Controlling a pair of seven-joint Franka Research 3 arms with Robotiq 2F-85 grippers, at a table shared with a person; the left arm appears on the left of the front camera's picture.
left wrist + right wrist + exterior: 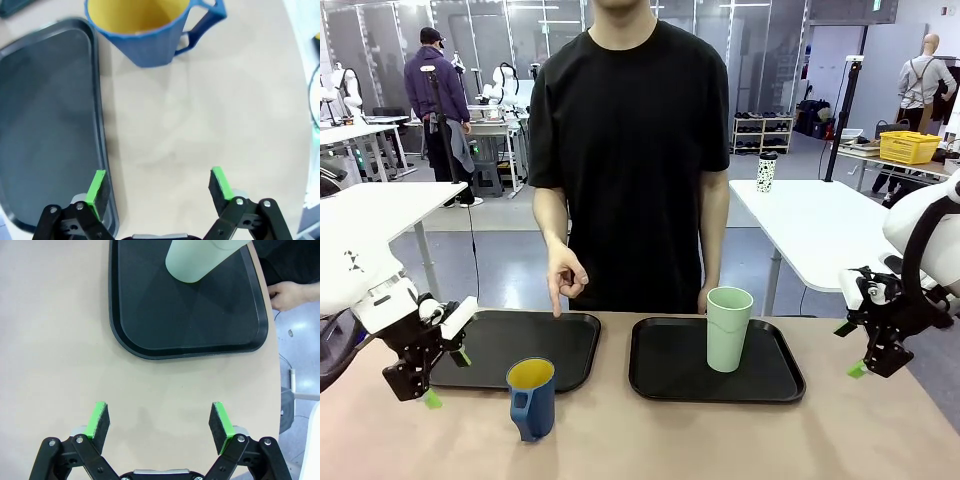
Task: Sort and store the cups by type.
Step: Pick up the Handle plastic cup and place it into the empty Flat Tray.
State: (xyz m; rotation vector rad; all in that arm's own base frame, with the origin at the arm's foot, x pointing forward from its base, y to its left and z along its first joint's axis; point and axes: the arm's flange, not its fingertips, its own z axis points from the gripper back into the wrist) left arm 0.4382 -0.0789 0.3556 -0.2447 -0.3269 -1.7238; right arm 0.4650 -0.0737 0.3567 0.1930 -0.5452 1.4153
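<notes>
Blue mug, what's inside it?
The blue mug shows a yellow inner wall, with nothing sticking up past the rim. Its bottom is hidden by the near wall from the front and cut off in the left wrist view, so small contents can't be ruled out.

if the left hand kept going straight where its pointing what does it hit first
Probably bare table, beside the black tray's rim. The left hand, open, tilts down at it; the blue mug stands farther ahead, likely beyond that line, though depth is unclear.
</notes>
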